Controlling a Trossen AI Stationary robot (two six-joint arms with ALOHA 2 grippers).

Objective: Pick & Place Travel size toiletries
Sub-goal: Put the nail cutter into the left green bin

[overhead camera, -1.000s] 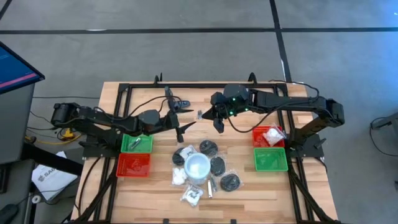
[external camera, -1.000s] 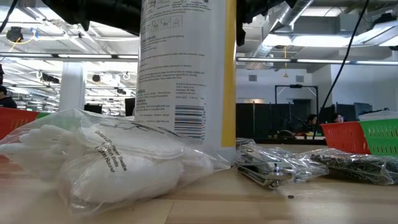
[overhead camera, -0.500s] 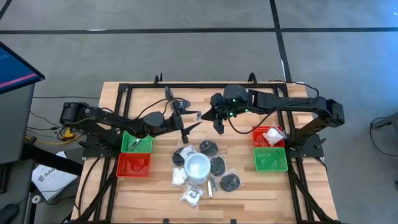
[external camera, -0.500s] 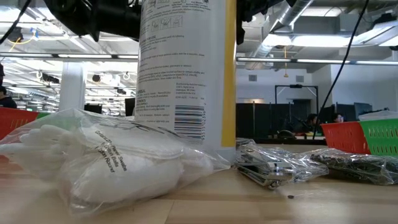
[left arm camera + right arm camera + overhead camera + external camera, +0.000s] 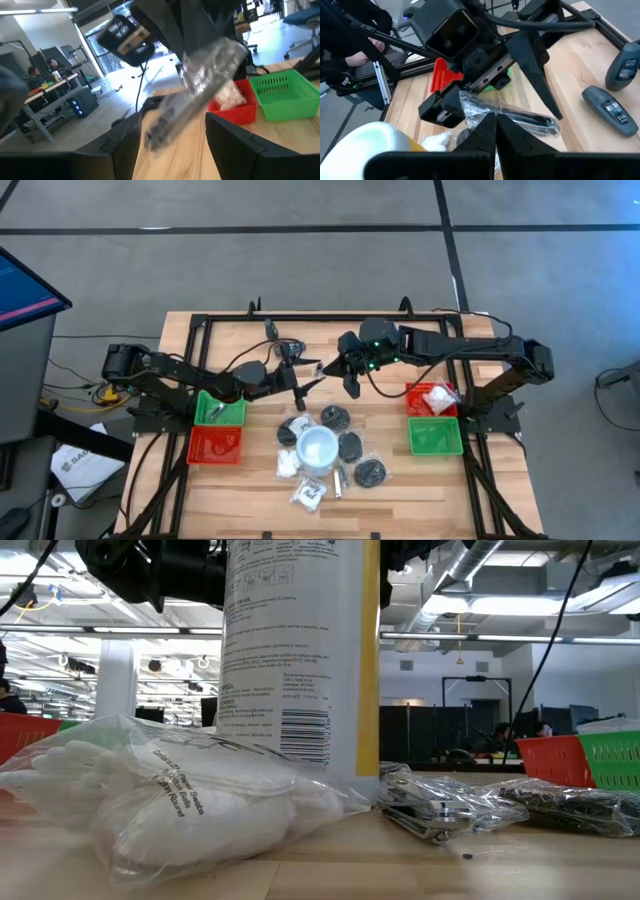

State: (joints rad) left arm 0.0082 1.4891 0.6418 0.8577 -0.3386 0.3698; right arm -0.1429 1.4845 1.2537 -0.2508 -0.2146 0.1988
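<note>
In the air above the middle of the table hangs one of the travel size toiletries, a dark oblong piece in a clear wrapper (image 5: 520,118) (image 5: 210,75). My right gripper (image 5: 494,120) (image 5: 340,368) is shut on it. My left gripper (image 5: 172,125) (image 5: 303,373) faces it from the table's left, open, one finger on each side of the wrapper; I cannot tell whether they touch it. Black discs (image 5: 335,418), white wrapped pieces (image 5: 288,463) and a white cup (image 5: 318,447) lie on the table below. My right gripper pinches the clear wrapper's edge (image 5: 487,111) between its two fingertips. The fingers come from the table's right, slanting down, and lie across the long piece. The wrapped piece is lifted clear of the table and sticks out sideways toward my left gripper.
Green (image 5: 220,411) and red (image 5: 215,445) trays stand at the left. At the right are a red tray (image 5: 432,399) holding a white piece and a green tray (image 5: 435,436). Two dark bottles (image 5: 625,67) (image 5: 607,107) lie toward the far edge. A tall white bottle (image 5: 300,660) stands near the low camera.
My left gripper has moved toward the table's right, closer to the wrapped piece, so that its fingers now flank it. My right gripper has held the piece still in the air.
</note>
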